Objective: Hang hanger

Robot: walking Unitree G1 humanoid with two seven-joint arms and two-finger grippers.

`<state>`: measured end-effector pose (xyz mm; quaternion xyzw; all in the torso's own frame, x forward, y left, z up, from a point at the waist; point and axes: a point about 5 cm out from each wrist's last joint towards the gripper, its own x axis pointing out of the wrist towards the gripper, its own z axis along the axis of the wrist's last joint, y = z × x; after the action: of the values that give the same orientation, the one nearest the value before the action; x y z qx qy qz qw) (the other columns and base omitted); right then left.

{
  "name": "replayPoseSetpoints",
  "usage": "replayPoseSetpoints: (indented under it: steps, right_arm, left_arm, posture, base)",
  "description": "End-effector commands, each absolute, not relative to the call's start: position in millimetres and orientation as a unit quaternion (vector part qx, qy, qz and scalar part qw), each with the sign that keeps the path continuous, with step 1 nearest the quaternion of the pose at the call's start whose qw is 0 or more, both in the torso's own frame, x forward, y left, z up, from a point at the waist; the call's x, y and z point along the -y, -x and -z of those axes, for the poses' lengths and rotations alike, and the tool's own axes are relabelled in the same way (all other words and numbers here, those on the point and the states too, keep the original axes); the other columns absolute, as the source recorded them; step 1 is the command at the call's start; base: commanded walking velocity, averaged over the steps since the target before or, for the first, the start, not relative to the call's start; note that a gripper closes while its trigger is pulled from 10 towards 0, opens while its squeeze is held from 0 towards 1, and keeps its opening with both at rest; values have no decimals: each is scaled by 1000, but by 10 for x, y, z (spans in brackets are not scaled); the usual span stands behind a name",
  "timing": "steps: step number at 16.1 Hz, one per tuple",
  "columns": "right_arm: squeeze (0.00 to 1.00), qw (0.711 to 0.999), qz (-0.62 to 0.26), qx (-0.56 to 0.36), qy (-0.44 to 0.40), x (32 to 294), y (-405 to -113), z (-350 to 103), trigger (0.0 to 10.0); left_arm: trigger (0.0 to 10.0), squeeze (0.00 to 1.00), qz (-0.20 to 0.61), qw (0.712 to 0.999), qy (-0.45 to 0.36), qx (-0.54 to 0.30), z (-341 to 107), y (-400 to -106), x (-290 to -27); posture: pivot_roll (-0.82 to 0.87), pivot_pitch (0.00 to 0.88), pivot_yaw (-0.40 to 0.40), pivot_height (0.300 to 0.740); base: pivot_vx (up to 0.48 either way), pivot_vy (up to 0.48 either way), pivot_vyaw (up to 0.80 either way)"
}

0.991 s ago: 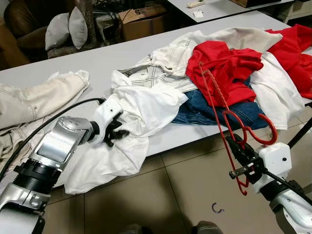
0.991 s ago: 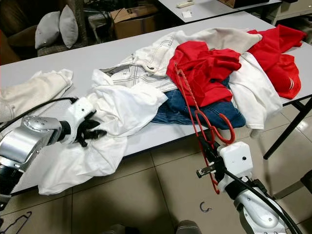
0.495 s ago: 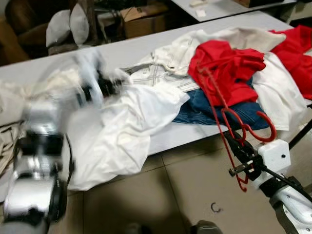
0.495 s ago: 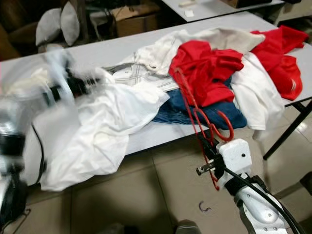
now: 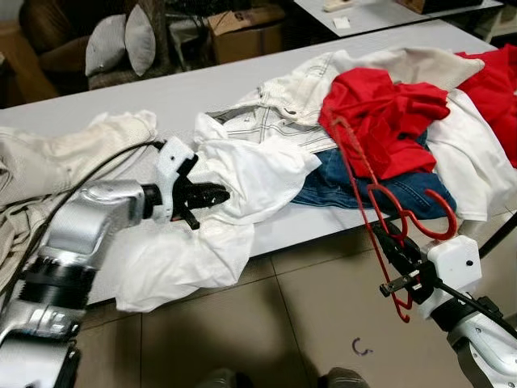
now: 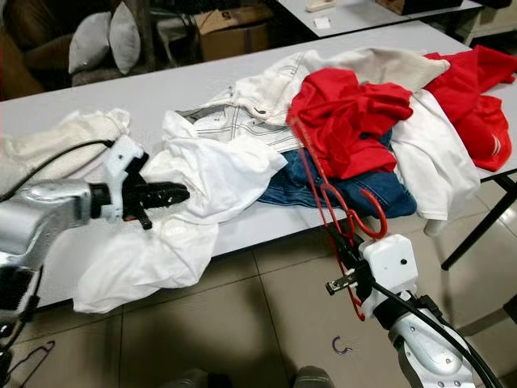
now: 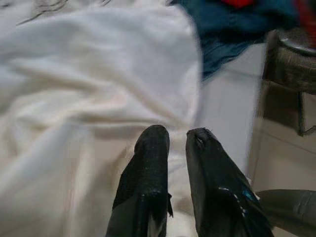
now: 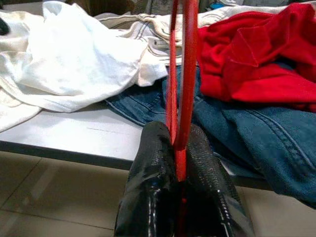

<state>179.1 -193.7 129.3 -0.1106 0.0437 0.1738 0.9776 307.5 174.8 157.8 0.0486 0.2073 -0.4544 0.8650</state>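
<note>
The right gripper (image 8: 180,163) is clamped on the red hanger (image 5: 380,210) off the table edge; stiff and light (probably plastic), best held low. The left gripper (image 7: 177,143), fingers nearly closed on nothing, points at the white shirt (image 5: 250,174)

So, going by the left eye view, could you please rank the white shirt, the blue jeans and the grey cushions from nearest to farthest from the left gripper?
1. White shirt: at the left gripper fingertips, on the table's near edge.
2. Blue jeans: further right, under the red garment.
3. Grey cushions: beyond the table, on a chair.
</note>
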Motion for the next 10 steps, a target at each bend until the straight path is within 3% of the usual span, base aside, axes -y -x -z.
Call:
replayPoseSetpoints:
  steps: [1, 10]
  right_arm:
    - [0, 977, -179, -36, 113, 1926, -1804, -1323, 10000]
    - [0, 972, -197, -46, 121, 1912, -1891, -1302, 10000]
  left_arm:
    - [10000, 1000, 459, 863, -44, -209, -1548, -3027, -1749]
    - [10000, 1000, 437, 885, -112, -120, -1559, -2967, -1786]
  posture:
    - [-185, 0, 119, 740]
    - [-151, 0, 121, 740]
  base:
    - [0, 0, 0]
    - [0, 0, 0]
